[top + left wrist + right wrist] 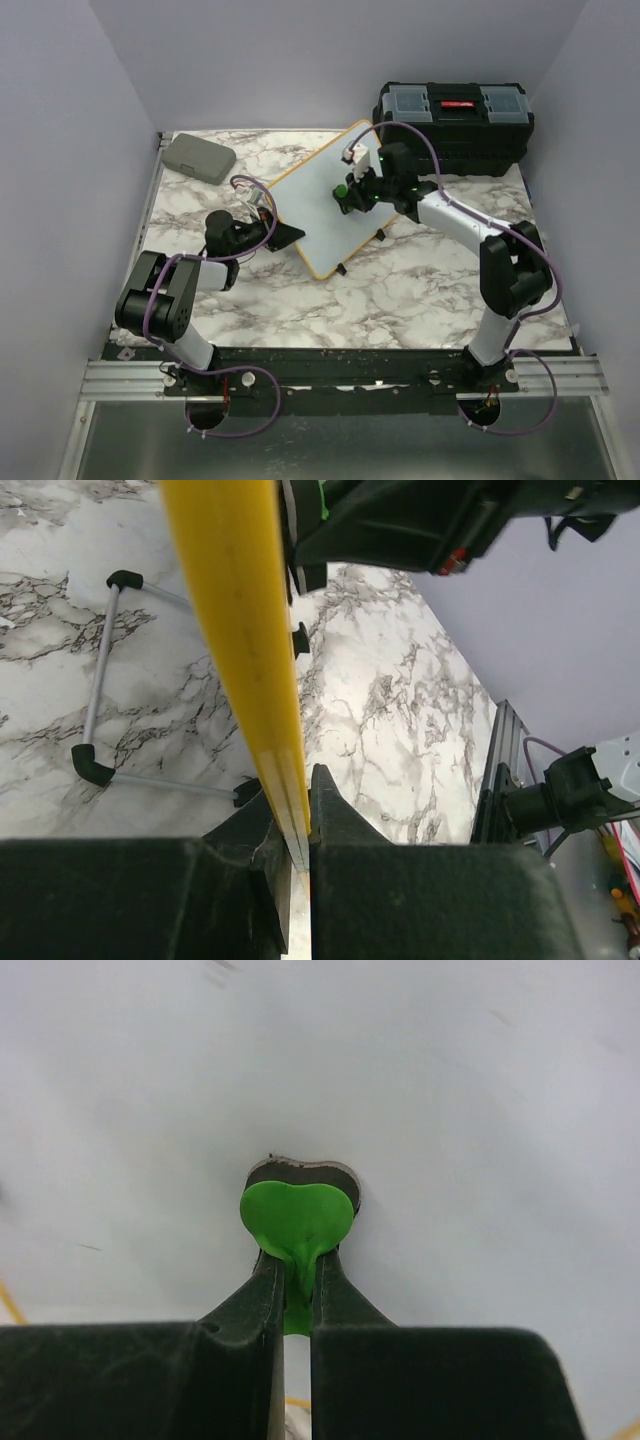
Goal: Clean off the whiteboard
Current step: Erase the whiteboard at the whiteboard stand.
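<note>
Left wrist view: the left gripper [300, 800] is pinched tight on the whiteboard [235, 630], whose thin yellow frame runs up from between the fingers. The board looks light, stiff and easily tipped, so this edge hold suits it. The right gripper [297, 1265] clamps a green heart-shaped eraser [297, 1215], with its pad against the white surface just beyond the fingertips.

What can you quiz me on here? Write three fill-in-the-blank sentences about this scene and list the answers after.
1. The left gripper is shut on the whiteboard by its ___ frame.
2. The right gripper pinches a green eraser shaped like a ___.
3. The grey case lies at the far ___ corner of the table.
Missing words: yellow; heart; left.
</note>
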Controlling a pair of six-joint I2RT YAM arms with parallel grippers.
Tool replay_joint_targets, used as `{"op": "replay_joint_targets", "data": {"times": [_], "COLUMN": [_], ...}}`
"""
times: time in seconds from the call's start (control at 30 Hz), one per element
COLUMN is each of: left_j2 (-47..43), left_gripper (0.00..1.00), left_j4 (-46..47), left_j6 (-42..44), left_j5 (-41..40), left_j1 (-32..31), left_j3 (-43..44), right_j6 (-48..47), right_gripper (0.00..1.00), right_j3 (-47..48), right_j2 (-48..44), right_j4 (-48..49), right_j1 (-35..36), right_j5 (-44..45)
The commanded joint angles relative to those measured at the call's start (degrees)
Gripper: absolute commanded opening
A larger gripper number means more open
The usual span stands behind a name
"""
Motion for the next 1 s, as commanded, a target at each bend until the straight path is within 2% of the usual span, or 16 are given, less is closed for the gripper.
{"op": "replay_joint_targets", "data": {"times": [0.0, 0.1, 0.23, 0.43, 0.63, 0.7, 0.83, 0.97], "left_j2": [-0.72, -0.72, -1.38, -1.53, -0.99, -1.02, -0.91, -0.83], "left_gripper": [0.00, 0.00, 0.00, 0.00, 0.00, 0.00, 0.00, 0.00], "left_j4": [0.10, 0.10, -0.30, -0.75, 0.24, 0.19, -0.07, -0.20], "left_j6": [1.09, 1.00, 1.32, 1.96, 1.45, 1.52, 1.44, 1.36], "left_j5": [7.15, 7.27, 7.28, 7.47, 7.45, 7.44, 7.47, 7.47], "left_j1": [-1.41, -1.50, -1.50, -1.50, -1.50, -1.50, -1.50, -1.50], "left_j3": [0.05, 0.06, -0.15, -0.26, -0.13, -0.15, 0.37, 0.71], "right_j6": [2.77, 4.25, 4.71, 6.27, 5.09, 4.76, 4.01, 2.60], "right_gripper": [0.01, 0.01, 0.01, 0.01, 0.01, 0.01, 0.01, 0.01], "right_j3": [4.45, 8.48, 14.44, 25.07, 32.87, 33.25, 29.39, 24.33], "right_j2": [1.15, 2.89, 5.71, 12.13, 17.86, 18.41, 16.82, 13.14], "right_j4": [-1.05, -1.25, -1.93, -8.11, -13.45, -14.22, -14.71, -13.65], "right_j1": [7.97, 9.52, 8.18, -2.33, -7.96, -8.56, -8.08, -3.87], "right_j5": [-0.17, 3.35, 10.92, 9.24, 8.85, 7.54, -1.56, -3.26]}}
